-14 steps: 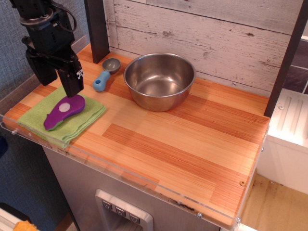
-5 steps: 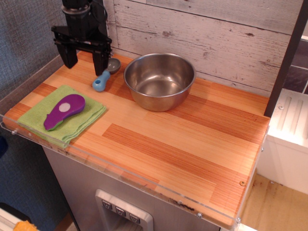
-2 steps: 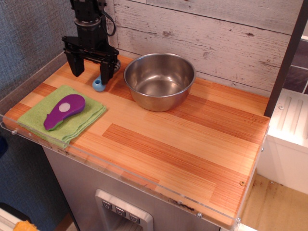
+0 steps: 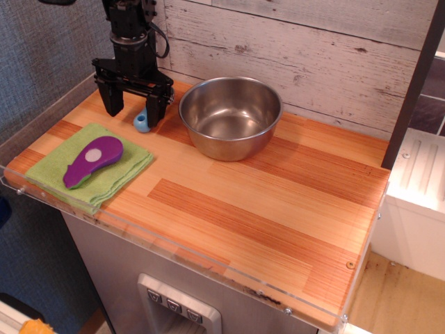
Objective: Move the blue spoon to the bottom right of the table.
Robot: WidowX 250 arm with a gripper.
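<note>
The blue spoon (image 4: 142, 122) lies at the back left of the wooden table (image 4: 278, 202). Only the rounded end of its light-blue handle shows; its grey bowl is hidden behind my gripper. My black gripper (image 4: 133, 111) hangs over the spoon, low above the table. Its two fingers are spread wide, one at the left and one at the right, right beside the handle. Nothing is between them but the table and the handle's edge.
A large steel bowl (image 4: 230, 116) stands just right of the gripper. A purple eggplant-shaped toy (image 4: 92, 161) lies on a green cloth (image 4: 115, 175) at the front left. A clear acrylic rim (image 4: 174, 261) lines the table's front edge. A planked wall is behind.
The gripper has moved from over the green cloth back and right to the spoon, then lowered over it. The spoon's bowl is now hidden. The spoon has not moved.
</note>
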